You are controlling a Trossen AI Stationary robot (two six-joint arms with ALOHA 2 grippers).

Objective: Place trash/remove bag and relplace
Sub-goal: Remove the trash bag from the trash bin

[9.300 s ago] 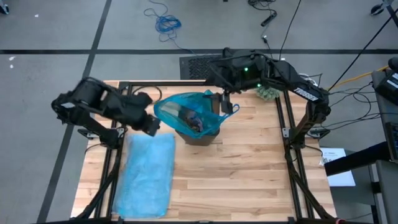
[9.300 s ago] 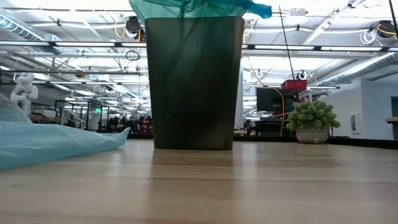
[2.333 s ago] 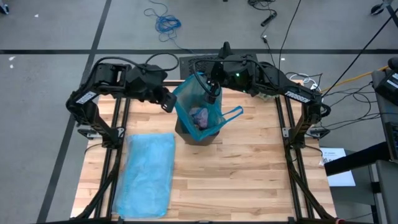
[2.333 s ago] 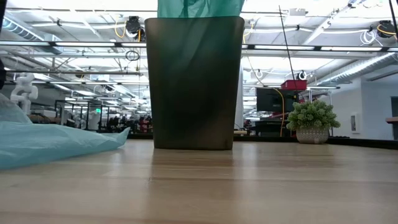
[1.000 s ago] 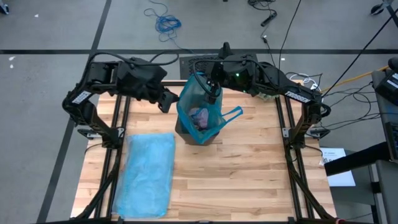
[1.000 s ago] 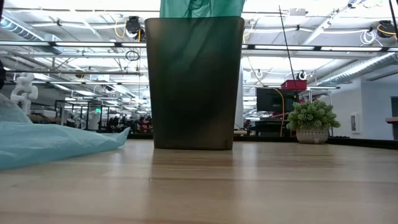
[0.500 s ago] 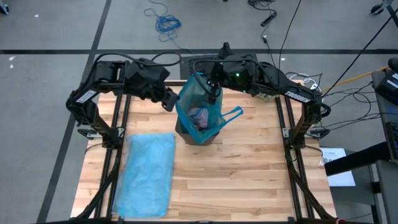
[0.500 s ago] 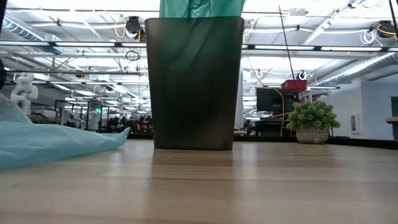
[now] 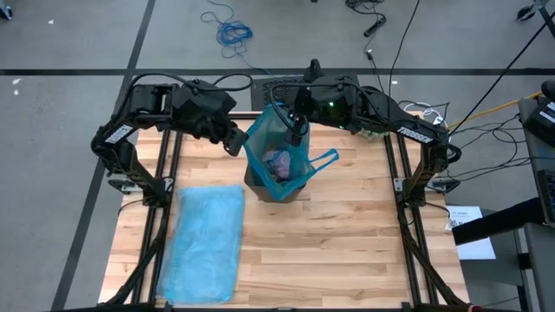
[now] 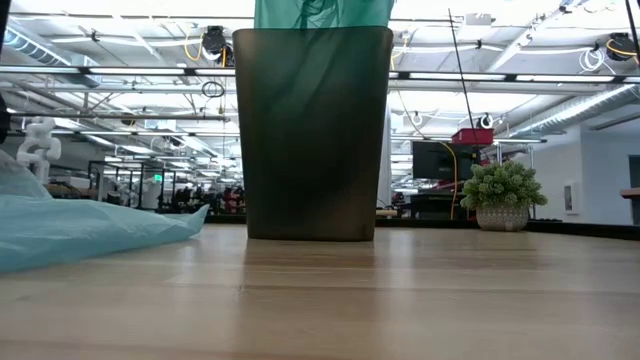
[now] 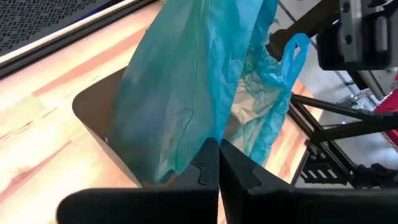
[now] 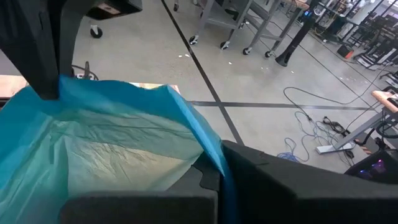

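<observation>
At tabletop far centre (image 9: 347, 225), dark bin (image 10: 312, 130) upright with blue bag (image 9: 277, 152) partly lifted out. Trash (image 9: 279, 162) already inside bag, so we judge placing done. Left to do: pull bag clear, fit spare blue bag (image 9: 206, 238) lying flat at near left. Left claw (image 11: 219, 163) pinched shut on bag's left edge. Right claw (image 12: 217, 177) closed on bag's far rim. Trash sits low in bag, between and below both claws, touching neither. We note bag handle loop (image 9: 327, 159) hanging free at right.
</observation>
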